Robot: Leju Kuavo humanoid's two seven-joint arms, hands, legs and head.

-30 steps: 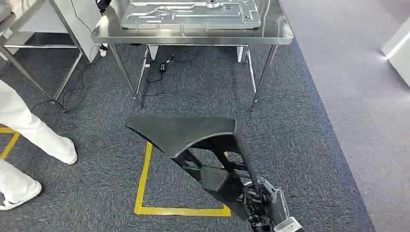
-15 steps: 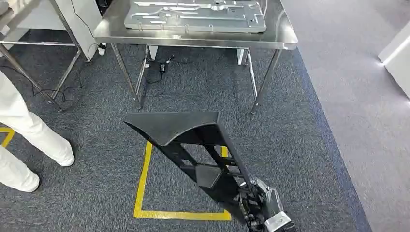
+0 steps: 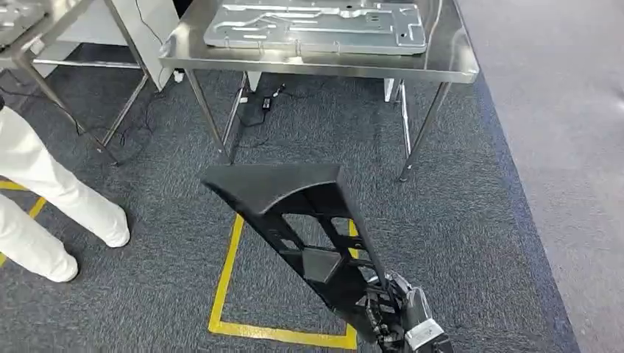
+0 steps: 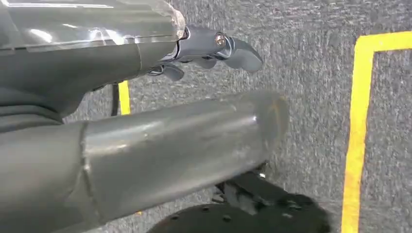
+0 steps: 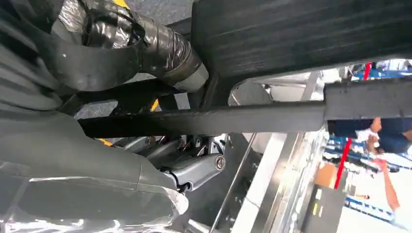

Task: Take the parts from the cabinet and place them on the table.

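Observation:
In the head view my right hand (image 3: pixel 394 318) grips the lower end of a long black plastic part (image 3: pixel 276 187) with open ribbing. The part slants up and to the left over the carpet, its wide end toward the steel table (image 3: pixel 449 65). On that table lies a flat grey metal plate (image 3: pixel 316 26). The right wrist view shows the taped thumb (image 5: pixel 145 46) pressed against the black part (image 5: pixel 301 34). My left hand (image 4: pixel 121 58) hangs over the carpet with nothing in it, its fingers (image 4: pixel 228 46) held apart from the thumb.
A person's white-trousered legs (image 3: pixel 44 184) stand at the left. Yellow floor tape (image 3: pixel 224 294) marks a square below the part. Cables (image 3: pixel 261 103) lie under the table. A second steel table (image 3: pixel 44 22) is at the far left. Lighter floor (image 3: pixel 566 147) runs along the right.
The camera has moved: the table and floor marks sit further right and lower. The right hand still holds the black part. The person's legs have shifted.

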